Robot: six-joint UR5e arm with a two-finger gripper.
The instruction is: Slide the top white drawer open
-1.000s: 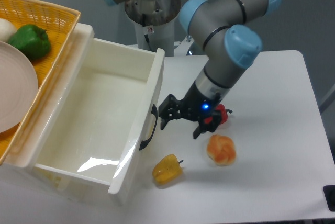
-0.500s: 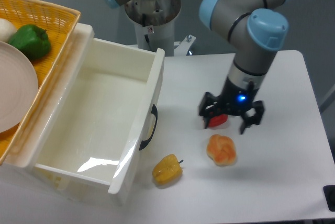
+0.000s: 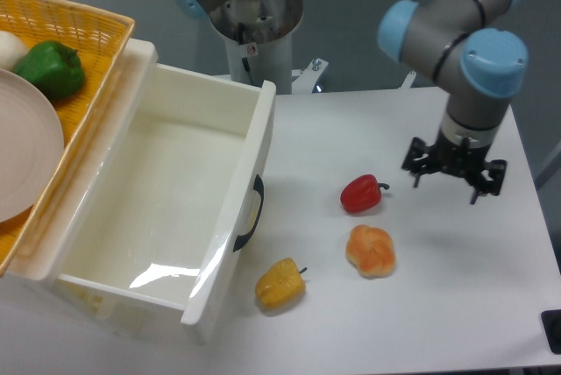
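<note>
one top white drawer [image 3: 166,208] pulled out (empty), three toy foods on table [image 3: 456,305], tool [image 3: 454,179] fingers apart

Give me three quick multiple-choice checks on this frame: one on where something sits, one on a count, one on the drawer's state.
1. Where is the gripper?
A. On the drawer handle
B. Over the table's right side, clear of the drawer
C. Inside the basket

2. How many food items lie on the white table?
A. One
B. Three
C. Five

3. What state is the top white drawer in?
A. Pulled far out, inside empty
B. Fully closed
C. Pulled out and filled with vegetables

Answers:
1. B, it hangs right of the red pepper, jaws spread, holding nothing.
2. B, the red pepper, the orange bun-like item and the yellow pepper.
3. A, its bare white floor is fully exposed.
</note>
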